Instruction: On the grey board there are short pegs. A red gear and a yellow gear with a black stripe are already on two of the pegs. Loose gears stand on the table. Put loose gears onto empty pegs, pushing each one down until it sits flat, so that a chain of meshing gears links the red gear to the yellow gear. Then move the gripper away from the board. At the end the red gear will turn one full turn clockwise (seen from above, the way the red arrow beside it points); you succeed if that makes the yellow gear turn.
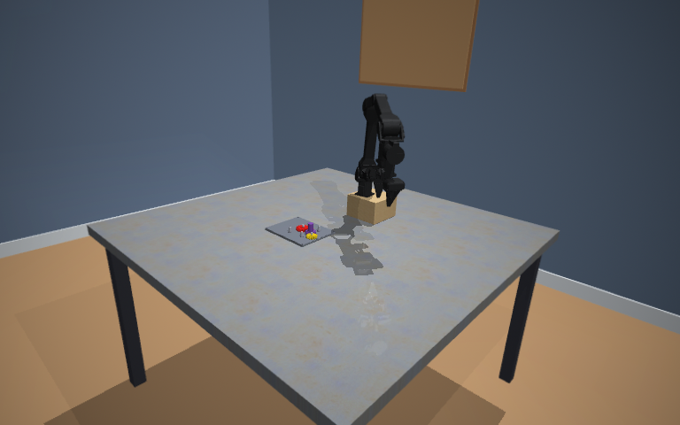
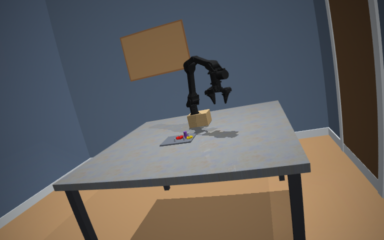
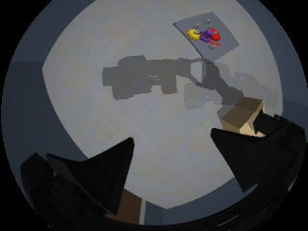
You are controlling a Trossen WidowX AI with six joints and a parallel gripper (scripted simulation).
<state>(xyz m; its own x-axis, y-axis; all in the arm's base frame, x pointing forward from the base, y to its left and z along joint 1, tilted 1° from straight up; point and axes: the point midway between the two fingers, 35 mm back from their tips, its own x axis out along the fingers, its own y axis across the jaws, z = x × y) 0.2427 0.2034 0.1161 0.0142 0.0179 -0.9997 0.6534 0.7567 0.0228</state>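
Note:
The grey board [image 1: 281, 229] [image 2: 167, 143] [image 3: 226, 48] lies on the table. The red gear [image 1: 300, 228] [image 2: 179, 137] [image 3: 216, 34] and the yellow gear [image 1: 312, 236] [image 2: 189, 137] [image 3: 192, 34] are on it. A purple gear with a tall hub [image 1: 311, 227] [image 2: 185, 134] [image 3: 207, 35] stands between them and looks close to both; whether its teeth mesh and whether it sits flat is too small to tell. Several bare pegs show around them, such as a peg [image 1: 289, 229] [image 2: 174, 140]. My gripper [image 1: 383, 200] [image 2: 220, 103] [image 3: 173, 138] is open and empty, high above the table, away from the board.
The arm stands on a wooden block [image 1: 372, 210] [image 2: 199, 120] [image 3: 243, 115] beside the board. The arm's shadow falls across the table [image 1: 281, 290] [image 2: 135, 166] [image 3: 154, 120]. No loose gear shows on the table outside the board.

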